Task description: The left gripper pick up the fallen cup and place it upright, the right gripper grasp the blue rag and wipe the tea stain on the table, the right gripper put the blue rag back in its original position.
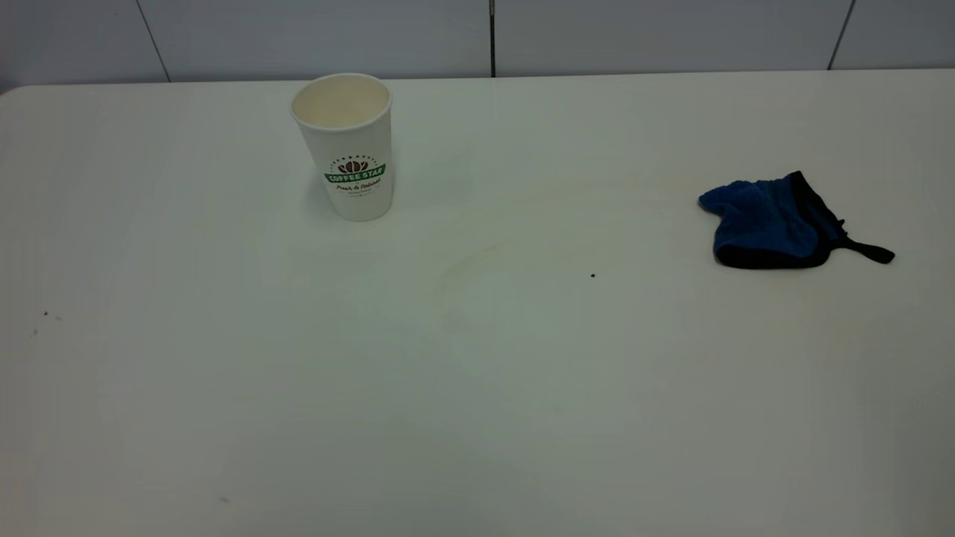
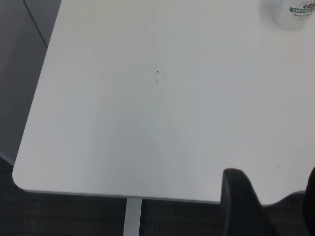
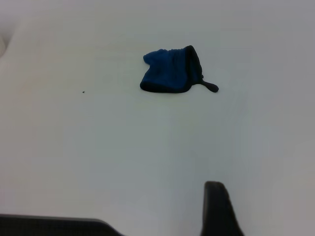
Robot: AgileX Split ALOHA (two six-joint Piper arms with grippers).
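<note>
Dimpled paper cup [image 1: 351,149]; fuzzy blue rag [image 1: 772,222]

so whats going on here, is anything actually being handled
Nothing is being handled right now. The cup stands upright on the table, toward the far left, and the blue rag lies alone at the right. No tan puddle shows, only a faint streak near the middle. Neither arm appears in the exterior view; the left gripper hangs above the table's near edge, away from the cup, and the right gripper sits back from the rag.
</note>
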